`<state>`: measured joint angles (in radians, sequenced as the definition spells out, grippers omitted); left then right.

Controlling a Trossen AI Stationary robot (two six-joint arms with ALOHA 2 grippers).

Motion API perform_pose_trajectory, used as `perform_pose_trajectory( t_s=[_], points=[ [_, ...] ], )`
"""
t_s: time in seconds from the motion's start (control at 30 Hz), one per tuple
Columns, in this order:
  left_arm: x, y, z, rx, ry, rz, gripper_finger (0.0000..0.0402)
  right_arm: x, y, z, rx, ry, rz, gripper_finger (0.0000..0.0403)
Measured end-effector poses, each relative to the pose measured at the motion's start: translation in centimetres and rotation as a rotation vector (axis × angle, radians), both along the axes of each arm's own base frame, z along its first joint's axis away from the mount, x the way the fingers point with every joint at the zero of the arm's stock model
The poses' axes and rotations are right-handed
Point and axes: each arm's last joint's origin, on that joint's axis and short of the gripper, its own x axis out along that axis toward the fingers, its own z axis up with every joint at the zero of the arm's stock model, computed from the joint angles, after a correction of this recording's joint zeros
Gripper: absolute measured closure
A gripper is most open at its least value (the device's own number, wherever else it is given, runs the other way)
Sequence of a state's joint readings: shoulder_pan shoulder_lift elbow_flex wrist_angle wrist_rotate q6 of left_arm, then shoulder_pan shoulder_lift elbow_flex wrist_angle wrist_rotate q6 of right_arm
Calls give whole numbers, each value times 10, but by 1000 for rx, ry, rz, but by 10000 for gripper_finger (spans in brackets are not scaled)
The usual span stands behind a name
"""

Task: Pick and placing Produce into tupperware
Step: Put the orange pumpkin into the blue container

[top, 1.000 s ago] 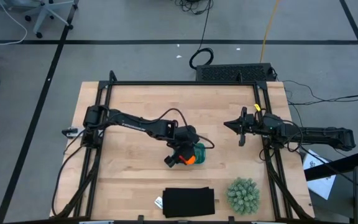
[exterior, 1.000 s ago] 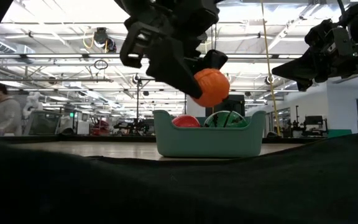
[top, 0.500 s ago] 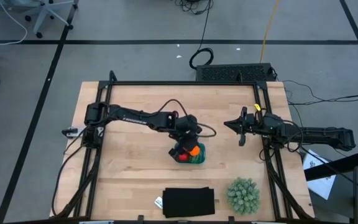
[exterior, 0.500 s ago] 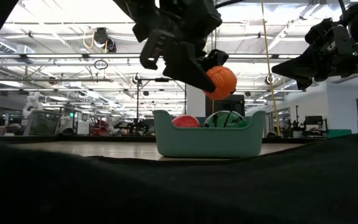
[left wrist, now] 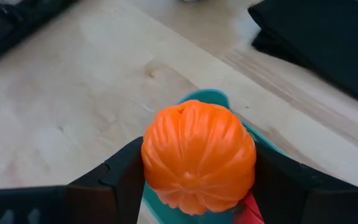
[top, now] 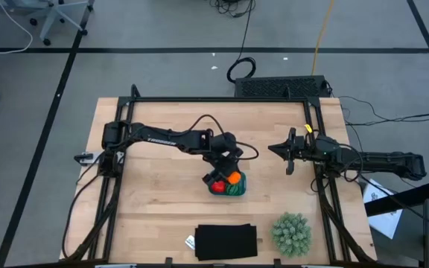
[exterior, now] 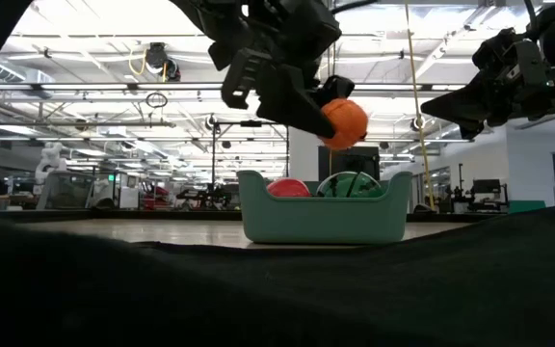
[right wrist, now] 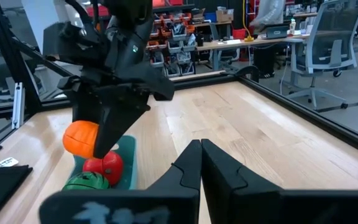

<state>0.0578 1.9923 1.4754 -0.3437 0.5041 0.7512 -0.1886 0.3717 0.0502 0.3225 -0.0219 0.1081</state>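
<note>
On your worktop the teal tub sits near the middle with the red fruit and the green fruit side by side inside it. Your left tool hangs just above the tub, its fingers clamped on either side of the orange fruit, which is clear of the rim. Your right tool waits well off to the right, raised above the worktop, fingers pressed together and empty.

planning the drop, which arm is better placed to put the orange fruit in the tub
Left. The left gripper already holds the orange fruit above the teal tupperware. The right gripper waits off to the side, shut and empty.
</note>
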Motion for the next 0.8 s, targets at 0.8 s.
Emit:
perform_pose_trajectory(
  t_s=[0.8],
  points=[
    [-6, -5, -17, -21, 166, 41, 165, 0, 0, 0, 2, 5, 0, 403]
  ],
)
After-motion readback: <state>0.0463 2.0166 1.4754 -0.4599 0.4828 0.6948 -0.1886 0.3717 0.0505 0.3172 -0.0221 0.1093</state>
